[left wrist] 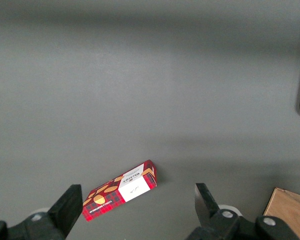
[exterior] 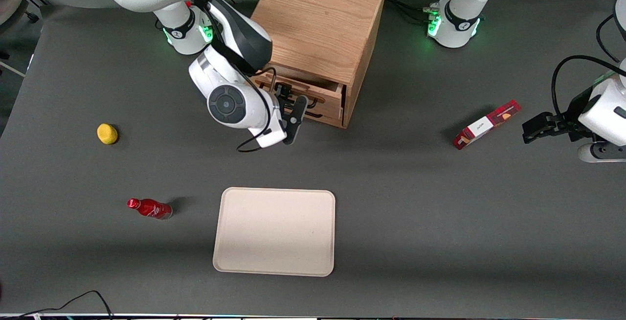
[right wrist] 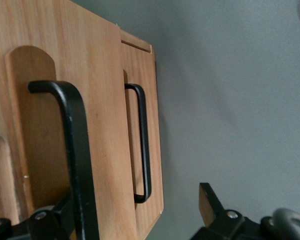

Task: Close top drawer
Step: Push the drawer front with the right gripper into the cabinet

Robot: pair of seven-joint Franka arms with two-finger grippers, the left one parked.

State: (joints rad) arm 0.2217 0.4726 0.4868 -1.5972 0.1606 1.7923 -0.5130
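The gripper (exterior: 292, 114) hangs in front of the cabinet (exterior: 320, 26), fingers spread and holding nothing, apparently straddling the handle (right wrist: 72, 150). The top drawer (exterior: 323, 96) stands slightly out; press squarely on its front, keeping the push level.
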